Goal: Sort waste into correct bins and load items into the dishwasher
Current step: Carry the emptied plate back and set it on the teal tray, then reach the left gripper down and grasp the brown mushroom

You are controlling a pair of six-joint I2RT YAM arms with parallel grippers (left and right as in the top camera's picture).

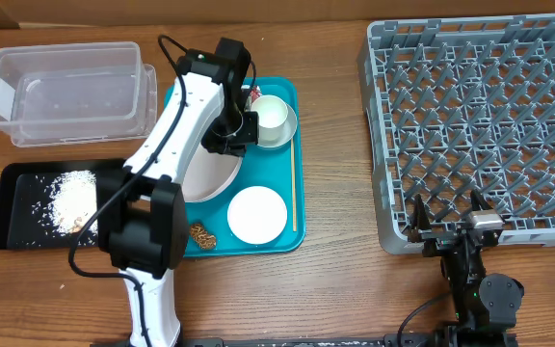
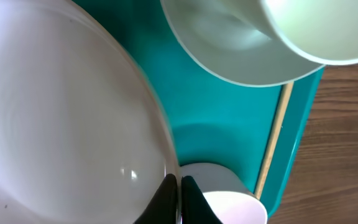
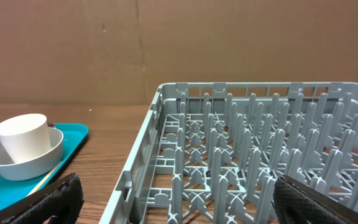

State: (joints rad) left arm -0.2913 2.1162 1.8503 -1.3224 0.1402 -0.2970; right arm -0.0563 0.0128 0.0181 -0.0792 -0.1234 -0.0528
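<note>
At the slick 1 o'clock rim of the large plate (image 2: 61, 124), clenched left fingers (image 2: 165, 200) are risking a slip; right fingers (image 3: 61, 200) are hanging released

large plate (image 2: 61, 124): glossy, smooth | teal tray (image 2: 222, 112): smooth plastic | dish rack (image 1: 480, 125): matt plastic | table (image 1: 335, 289): wood grain

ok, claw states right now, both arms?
Left claw: closed on the big plate rim.
Right claw: open, empty.
</note>
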